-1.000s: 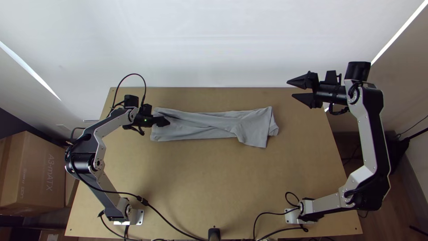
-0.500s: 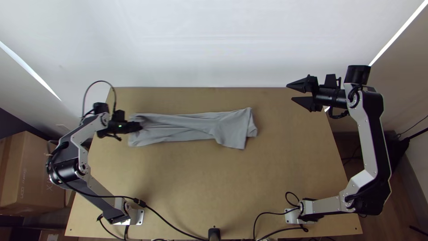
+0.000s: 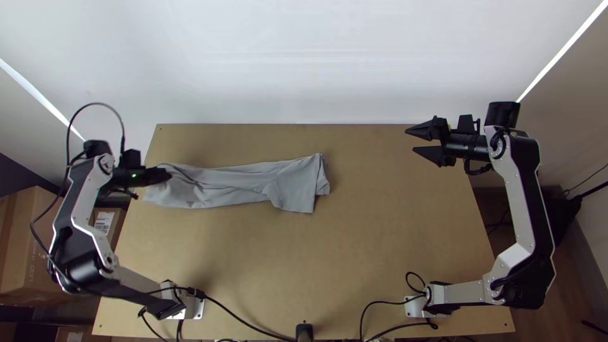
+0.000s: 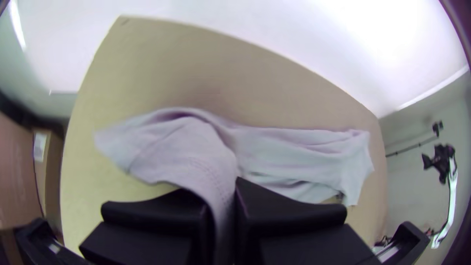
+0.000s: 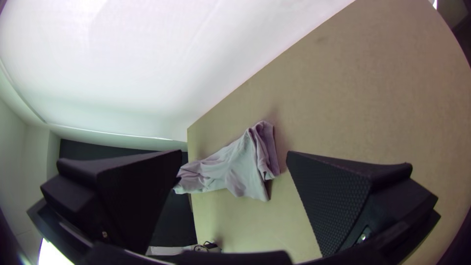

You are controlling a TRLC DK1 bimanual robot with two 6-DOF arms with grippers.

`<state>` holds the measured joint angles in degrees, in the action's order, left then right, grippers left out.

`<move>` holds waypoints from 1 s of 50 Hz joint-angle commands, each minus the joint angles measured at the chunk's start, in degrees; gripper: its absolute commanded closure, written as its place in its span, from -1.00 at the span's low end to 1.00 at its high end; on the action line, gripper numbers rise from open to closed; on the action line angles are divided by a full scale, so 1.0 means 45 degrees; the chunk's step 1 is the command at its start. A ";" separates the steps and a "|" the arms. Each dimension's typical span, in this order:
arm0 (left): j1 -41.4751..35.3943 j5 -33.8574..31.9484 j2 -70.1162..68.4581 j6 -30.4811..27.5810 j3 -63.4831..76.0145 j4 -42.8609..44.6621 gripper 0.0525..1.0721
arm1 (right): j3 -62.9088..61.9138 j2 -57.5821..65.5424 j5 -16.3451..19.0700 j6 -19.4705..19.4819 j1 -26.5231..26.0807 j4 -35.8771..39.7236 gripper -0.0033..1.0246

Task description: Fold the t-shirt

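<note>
Currently, in the top view, the grey t-shirt (image 3: 231, 185) is laid as a long, narrow strip across the far-left part of the table (image 3: 278, 266), w/ its outer end near the left edge. That end is held by the left gripper (image 3: 166, 175). If it's pulled further left, part of the cloth could be dragged over the edge, b/c little tabletop is left there. The strip could also be skewed, as it's gripped at one end only; the flared end, poss. w/ a sleeve, could be left trailing. The right gripper (image 3: 411, 140) is held w/ fingers apart, nothing between them, well away from the cloth. Print is borne by the cardboard box (image 3: 31, 253) & a white label (image 3: 104, 220) by a second carton; no wording is given here.

In the left wrist view, a bunched bit of fabric is clamped between the fingers, w/ stitching (image 4: 208, 172) close by. B/c prob. not all layers are pinched, the fold could be opened or creased if it's lifted or tugged.

In the right wrist view, the loose end is seen beyond the parted fingers; w/o support there, it could be twisted. No legible writing is found on the fabric.
</note>
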<state>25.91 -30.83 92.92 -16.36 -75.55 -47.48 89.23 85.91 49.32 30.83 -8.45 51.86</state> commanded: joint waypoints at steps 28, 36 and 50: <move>-0.9586 0.1792 0.1928 0.5218 -0.4012 0.0786 0.95 | -0.0708 -0.0751 -0.0101 -0.0327 -0.0642 -0.0059 -0.91; -1.0348 0.1929 0.3491 0.5823 -0.5653 0.0845 0.95 | -0.1177 -0.0985 -0.0101 -0.0464 -0.0681 -0.0059 -0.91; -1.1500 0.2085 0.5522 0.6155 -0.7879 0.0435 0.95 | -0.1567 -0.1142 -0.0179 -0.0581 -0.0759 -0.0059 -0.91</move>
<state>-23.86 -21.74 115.55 9.67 -107.02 -45.04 83.46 82.46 48.73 29.10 -11.18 51.68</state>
